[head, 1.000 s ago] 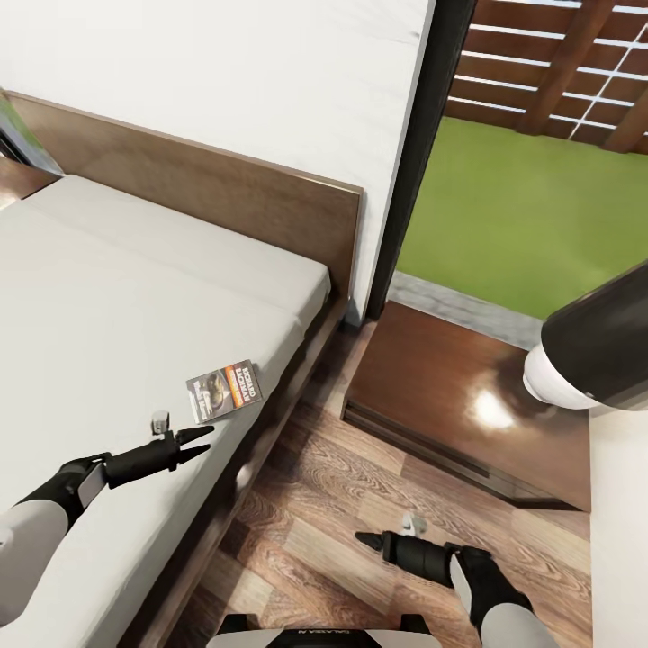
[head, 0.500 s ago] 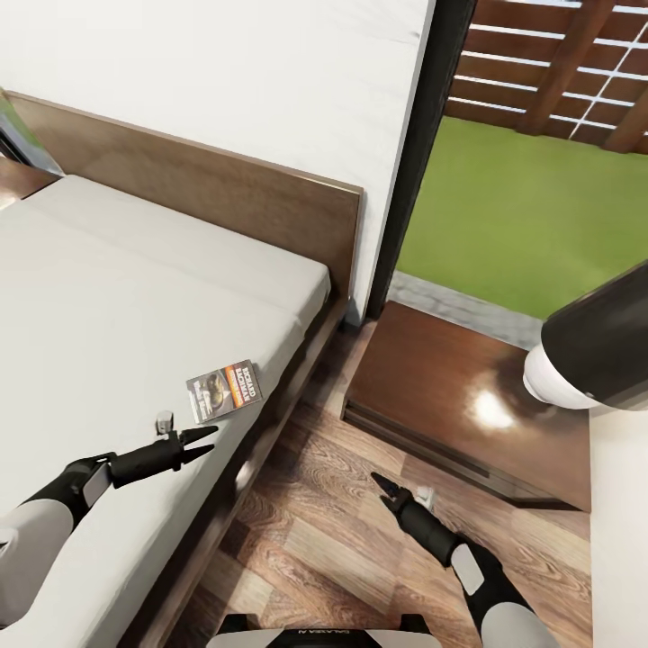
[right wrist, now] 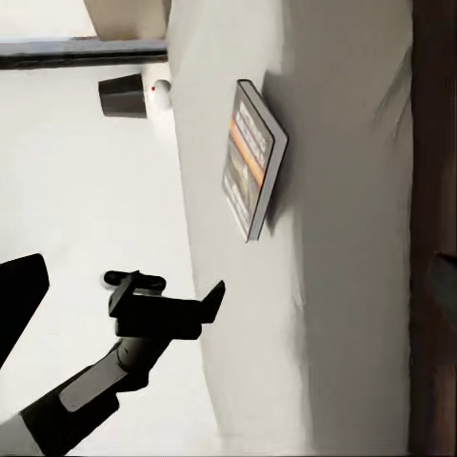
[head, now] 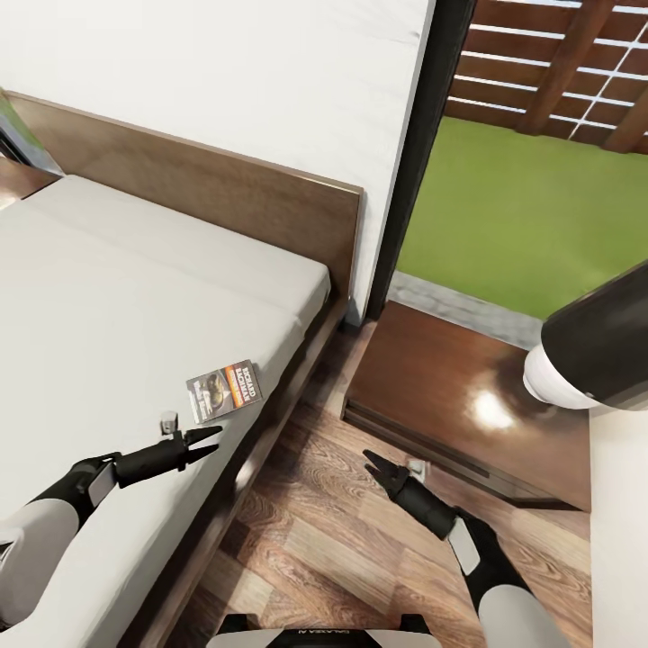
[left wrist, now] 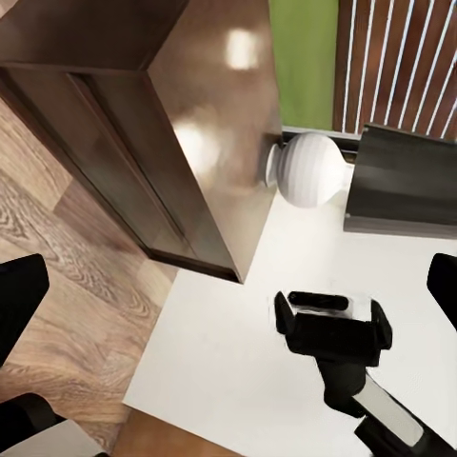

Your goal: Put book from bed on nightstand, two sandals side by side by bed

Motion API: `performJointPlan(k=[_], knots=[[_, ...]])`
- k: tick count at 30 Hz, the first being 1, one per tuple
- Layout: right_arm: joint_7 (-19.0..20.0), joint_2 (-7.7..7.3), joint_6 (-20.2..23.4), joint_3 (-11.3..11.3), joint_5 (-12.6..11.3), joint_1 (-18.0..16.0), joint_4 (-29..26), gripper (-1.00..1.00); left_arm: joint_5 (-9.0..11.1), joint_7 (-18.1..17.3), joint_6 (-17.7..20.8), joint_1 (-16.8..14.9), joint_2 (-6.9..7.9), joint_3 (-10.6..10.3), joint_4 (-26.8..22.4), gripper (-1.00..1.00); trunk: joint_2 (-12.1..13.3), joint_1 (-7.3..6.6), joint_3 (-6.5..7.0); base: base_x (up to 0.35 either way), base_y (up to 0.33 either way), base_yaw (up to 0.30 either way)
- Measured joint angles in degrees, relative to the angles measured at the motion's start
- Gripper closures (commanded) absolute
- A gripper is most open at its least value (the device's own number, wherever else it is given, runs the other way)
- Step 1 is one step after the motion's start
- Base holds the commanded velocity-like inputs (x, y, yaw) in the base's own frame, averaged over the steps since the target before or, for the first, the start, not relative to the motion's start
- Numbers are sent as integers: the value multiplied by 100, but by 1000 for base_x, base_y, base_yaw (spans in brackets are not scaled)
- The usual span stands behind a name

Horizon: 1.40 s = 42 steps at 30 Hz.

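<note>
The paperback book (head: 225, 390) lies ungrasped on the bed (head: 108, 297), the left gripper (head: 209, 438) and right gripper (head: 373, 463) both parted and empty, nightstand (head: 468, 396) bare of it.

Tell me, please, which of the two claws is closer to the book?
The left claw, open just short of the book on the bed. The right claw hangs over the wood floor instead.

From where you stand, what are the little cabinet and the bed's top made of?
The nightstand looks like dark brown wood with a glossy finish: grain lines show and a bright spot of light reflects off its top. The bed has a pale, matte mattress, probably fabric since it has no shine, in a brown wooden frame.
</note>
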Motion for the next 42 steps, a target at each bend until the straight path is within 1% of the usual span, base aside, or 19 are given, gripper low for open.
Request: performJointPlan(k=[1, 2, 7, 15, 35, 42], knots=[[111, 0, -5, 123, 0, 0, -1, -100, -1, 0, 0, 0, -1, 0, 0, -100, 0, 0, 0, 0, 0, 0], [263, -1, -19, 300, -1, 0, -3, -100, -2, 0, 0, 0, -3, 0, 0, -100, 0, 0, 0, 0, 0, 0], [488, 4, -60, 575, -32, 0, 47, -100, 3, 0, 0, 0, -39, 0, 0, -100, 0, 0, 0, 0, 0, 0], [484, 7, -82, 621, -103, -1, 86, -100, -1, 1, 0, 4, -47, 0, 0, -100, 0, 0, 0, 0, 0, 0], [478, 8, -94, 622, -108, -1, 108, -100, -3, 0, 0, 9, -48, 0, 0, -100, 0, 0, 0, 0, 0, 1], [478, 8, -93, 621, -106, -1, 109, -100, -3, -1, 0, 10, -49, -4, -1, -100, 0, 0, 0, 0, 0, 170]])
